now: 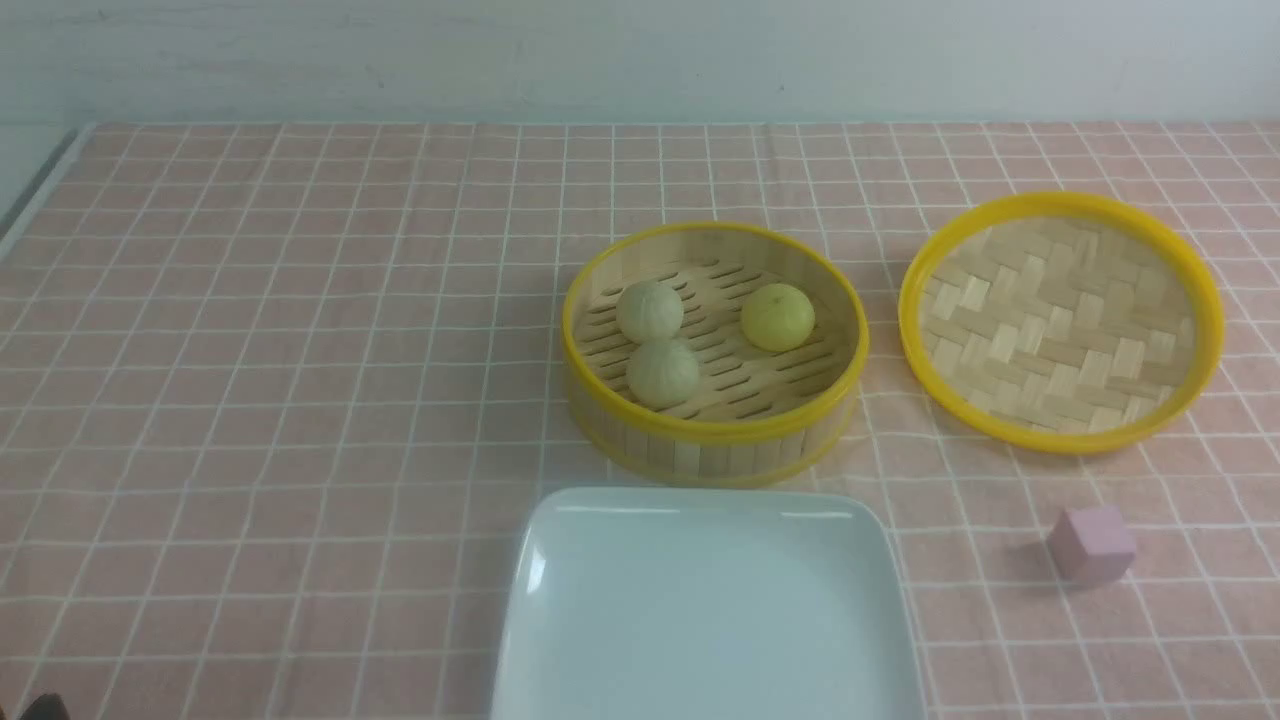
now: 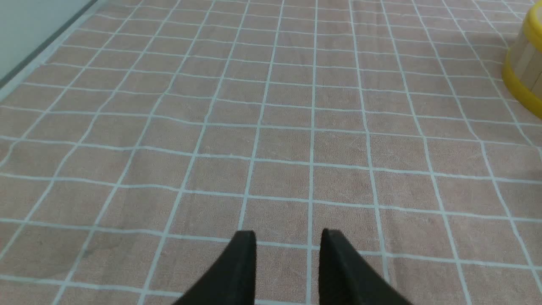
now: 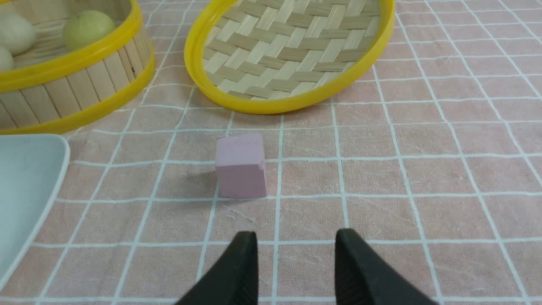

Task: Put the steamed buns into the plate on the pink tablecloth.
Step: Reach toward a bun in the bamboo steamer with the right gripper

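My left gripper [image 2: 288,234] had its jaws apart and empty, facing bare pink tablecloth [image 2: 271,127]. My right gripper [image 3: 296,234] was likewise parted and empty, near the pink cube [image 3: 241,167]. The three steamed buns [image 1: 663,372] sat in the bamboo steamer [image 1: 700,445], just behind the white plate [image 1: 700,620].

Left tool [image 2: 288,232]: two fingers [image 2: 237,275] in plain matte black, broad at the base and tapering to narrow, blunt, slightly rounded tips. Inner edges run nearly straight and outer edges slope away. The surface is uniform in colour.

Right tool [image 3: 296,232]: same pattern, with black tapered fingers and blunt tips. A faint fine surface texture shows low on one finger. Only the finger ends are in view on either tool.
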### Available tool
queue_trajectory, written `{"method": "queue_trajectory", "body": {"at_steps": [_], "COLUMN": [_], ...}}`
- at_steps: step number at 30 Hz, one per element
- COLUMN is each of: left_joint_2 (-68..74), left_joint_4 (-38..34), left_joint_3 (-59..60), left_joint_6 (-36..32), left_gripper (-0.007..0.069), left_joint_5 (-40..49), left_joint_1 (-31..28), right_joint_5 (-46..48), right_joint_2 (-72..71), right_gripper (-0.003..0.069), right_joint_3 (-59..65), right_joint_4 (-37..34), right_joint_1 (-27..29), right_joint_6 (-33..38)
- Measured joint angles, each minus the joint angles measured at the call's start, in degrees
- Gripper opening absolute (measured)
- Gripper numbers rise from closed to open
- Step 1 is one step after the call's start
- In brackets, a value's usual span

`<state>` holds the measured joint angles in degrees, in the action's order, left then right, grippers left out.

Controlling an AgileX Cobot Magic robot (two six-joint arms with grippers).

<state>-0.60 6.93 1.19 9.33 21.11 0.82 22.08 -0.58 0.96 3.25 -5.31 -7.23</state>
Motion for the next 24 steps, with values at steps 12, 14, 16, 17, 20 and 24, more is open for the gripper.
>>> {"method": "queue_trajectory", "body": {"at_steps": [12, 14, 16, 17, 20, 24], "left_joint_2": [0.0, 0.0, 0.0, 0.0, 0.0, 0.0], "left_joint_4": [0.0, 0.0, 0.0, 0.0, 0.0, 0.0], "left_joint_3": [0.0, 0.0, 0.0, 0.0, 0.0, 0.0], "left_joint_6": [-0.05, -0.05, -0.05, -0.05, -0.05, -0.05], "left_gripper": [0.0239, 0.0239, 0.0239, 0.0239, 0.0239, 0.0239], "left_joint_5": [0.0, 0.0, 0.0, 0.0, 0.0, 0.0], "left_joint_1": [0.0, 0.0, 0.0, 0.0, 0.0, 0.0], "right_joint_5": [0.0, 0.0, 0.0, 0.0, 0.0, 0.0], "right_joint_2": [0.0, 0.0, 0.0, 0.0, 0.0, 0.0], "right_gripper": [0.0239, 0.0239, 0.0239, 0.0239, 0.0239, 0.0239], "right_joint_3": [0.0, 0.0, 0.0, 0.0, 0.0, 0.0], "right_joint_4": [0.0, 0.0, 0.0, 0.0, 0.59, 1.14], "right_joint_1": [0.0, 0.0, 0.0, 0.0, 0.0, 0.0], "right_joint_6": [0.0, 0.0, 0.0, 0.0, 0.0, 0.0]}}
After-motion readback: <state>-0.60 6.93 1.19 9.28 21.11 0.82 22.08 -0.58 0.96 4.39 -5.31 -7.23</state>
